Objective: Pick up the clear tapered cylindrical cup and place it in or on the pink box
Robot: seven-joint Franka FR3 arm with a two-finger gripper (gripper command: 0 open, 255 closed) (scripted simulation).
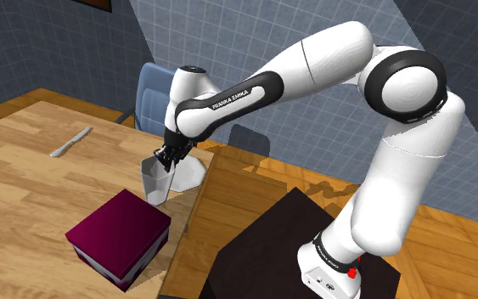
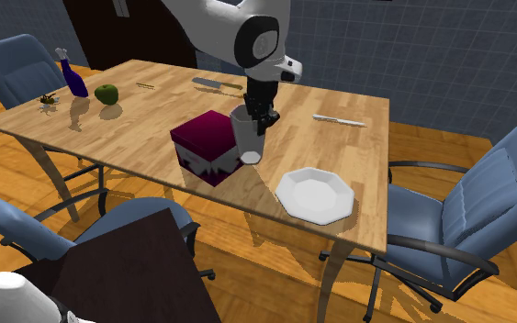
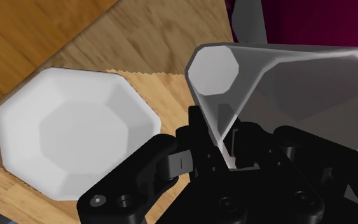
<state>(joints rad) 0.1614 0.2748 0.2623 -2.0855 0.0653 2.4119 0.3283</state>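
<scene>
One grasp is made: the gripper [image 3: 225,145] is clenched on one wall of the cup [image 3: 285,83]. In the wrist view the translucent wall runs down between the black fingers, one apparently inside the rim and one outside. The cup is grey-clear and tapered, with its wide mouth toward the hand and its narrow base away. In the shoulder view the gripper [image 1: 168,159] sits at the rim of the cup [image 1: 155,183], close to the tabletop [image 1: 33,170] edge that faces the stand. The cup is between the box [image 1: 120,231] and a white plate [image 1: 193,170]. The box reads dark magenta, with a flat closed top. In the second exterior view the cup [image 2: 247,136] is just beside the box [image 2: 207,142], on the side toward the plate [image 2: 314,194]. I cannot tell whether its base rests on the wood or has just cleared it. Judgement: the step in hand is the end of the pick, at the start of the lift, and placing is not yet done. The next move calls for a straight raise until the base is above the box top, then a short carry over it, a lowering and a release. Risks: a one-wall pinch may let the cup swing or slip, and any sideways travel before the lift would knock the box.
</scene>
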